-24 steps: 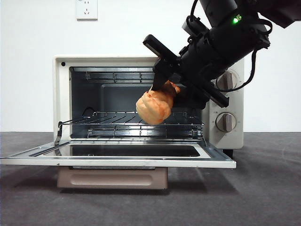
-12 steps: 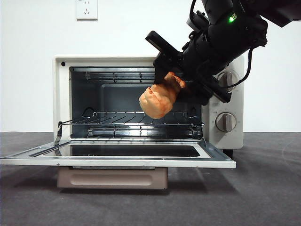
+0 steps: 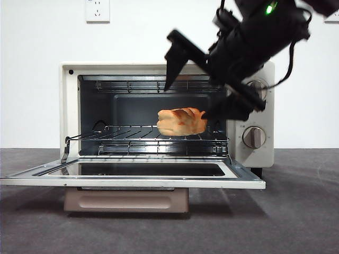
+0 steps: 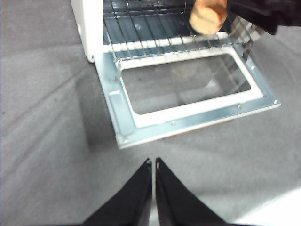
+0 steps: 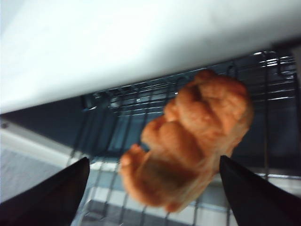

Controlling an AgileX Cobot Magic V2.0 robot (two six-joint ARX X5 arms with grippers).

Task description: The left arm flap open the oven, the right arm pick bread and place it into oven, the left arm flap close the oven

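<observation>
Bread point(image 3: 181, 121) on the wire rack point(image 3: 132, 138) inside the oven point(image 3: 69, 106), door point(image 3: 132, 177) dropped flat. We log the right gripper point(image 3: 204, 82) at 1 o'clock of it, tilted down-left, jaws wide apart, clear of it. Left gripper point(image 4: 154, 165) high before the door, jaws closed, empty.

Left gripper point(image 4: 154, 165): jaws together, over grey table point(image 4: 42, 117). Oven point(image 4: 141, 70) door point(image 4: 188, 106) down flat. Bread point(image 4: 208, 16) on wire rack point(image 4: 155, 28); black arm point(image 4: 263, 12) just beside it.
</observation>
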